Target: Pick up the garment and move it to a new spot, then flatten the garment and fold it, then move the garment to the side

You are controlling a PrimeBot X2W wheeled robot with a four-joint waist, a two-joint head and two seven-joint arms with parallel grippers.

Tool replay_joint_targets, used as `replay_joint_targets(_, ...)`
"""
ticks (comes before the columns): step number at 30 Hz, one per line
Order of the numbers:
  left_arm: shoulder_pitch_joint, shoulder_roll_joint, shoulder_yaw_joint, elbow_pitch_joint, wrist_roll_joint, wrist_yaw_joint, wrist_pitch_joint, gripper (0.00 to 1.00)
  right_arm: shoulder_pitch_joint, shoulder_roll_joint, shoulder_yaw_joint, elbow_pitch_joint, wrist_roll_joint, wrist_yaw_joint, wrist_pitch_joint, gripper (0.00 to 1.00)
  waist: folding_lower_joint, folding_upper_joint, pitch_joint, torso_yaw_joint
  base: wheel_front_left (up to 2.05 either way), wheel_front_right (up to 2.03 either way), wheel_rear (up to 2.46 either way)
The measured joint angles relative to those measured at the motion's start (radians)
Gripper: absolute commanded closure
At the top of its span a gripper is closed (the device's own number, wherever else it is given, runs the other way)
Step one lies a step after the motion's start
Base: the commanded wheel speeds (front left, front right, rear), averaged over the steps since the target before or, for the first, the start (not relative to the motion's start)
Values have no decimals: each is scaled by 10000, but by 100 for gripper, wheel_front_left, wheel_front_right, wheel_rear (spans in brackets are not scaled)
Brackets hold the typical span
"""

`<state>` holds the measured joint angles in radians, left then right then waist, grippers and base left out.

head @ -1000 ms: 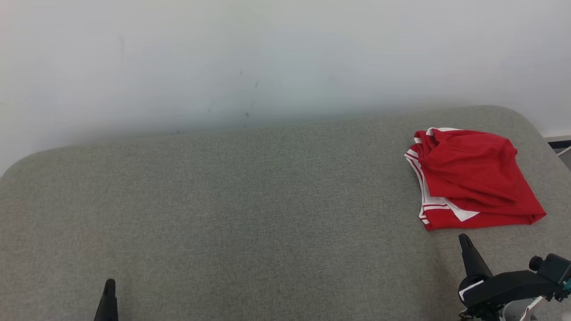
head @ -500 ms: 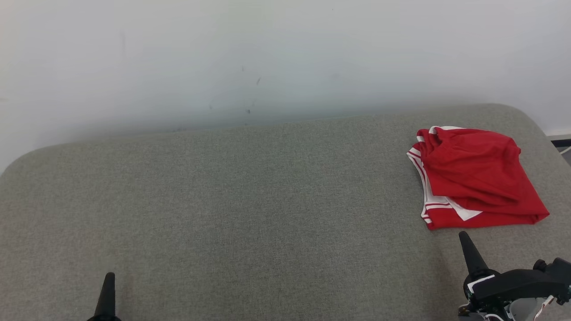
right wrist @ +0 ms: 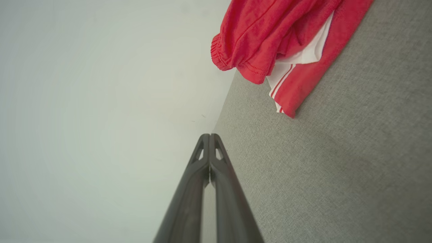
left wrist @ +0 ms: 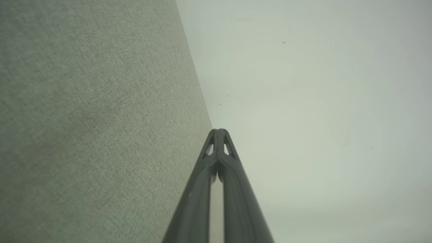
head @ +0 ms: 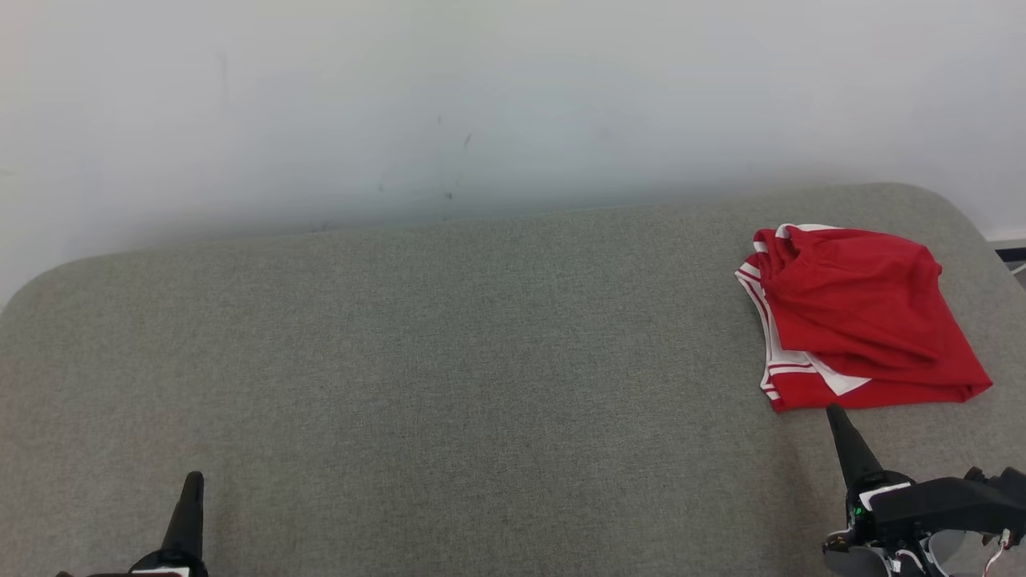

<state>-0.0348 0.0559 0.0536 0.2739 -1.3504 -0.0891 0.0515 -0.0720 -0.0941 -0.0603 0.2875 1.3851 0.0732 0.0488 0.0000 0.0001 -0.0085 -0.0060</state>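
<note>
The garment (head: 858, 316), red with white striped trim, lies bunched at the far right of the grey fabric surface (head: 449, 377). It also appears in the right wrist view, where the garment (right wrist: 270, 40) sits at the top. My right gripper (head: 836, 413) is shut and empty, its tip just short of the garment's near edge; the right wrist view shows the right gripper (right wrist: 209, 135) with fingers pressed together. At the lower left my left gripper (head: 193, 478) is shut and holds nothing, and the left wrist view shows the left gripper (left wrist: 218, 130) closed over the fabric.
A pale wall (head: 481, 104) rises directly behind the surface. The surface's rounded right corner (head: 954, 212) lies just beyond the garment, with a strip of dark floor (head: 1011, 255) past it.
Both gripper tips have risen a little in the head view. The right tip now stands closer to the garment's near edge. The view itself has drifted slightly.
</note>
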Motion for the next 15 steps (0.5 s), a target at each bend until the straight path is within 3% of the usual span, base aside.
replay_joint_targets(15, -403, -130, 313, 176, -1985, -274, 504, 100, -45, 387, -610, 79, 1772, 387, 554, 100, 0, 0, 87, 51, 0, 0, 0)
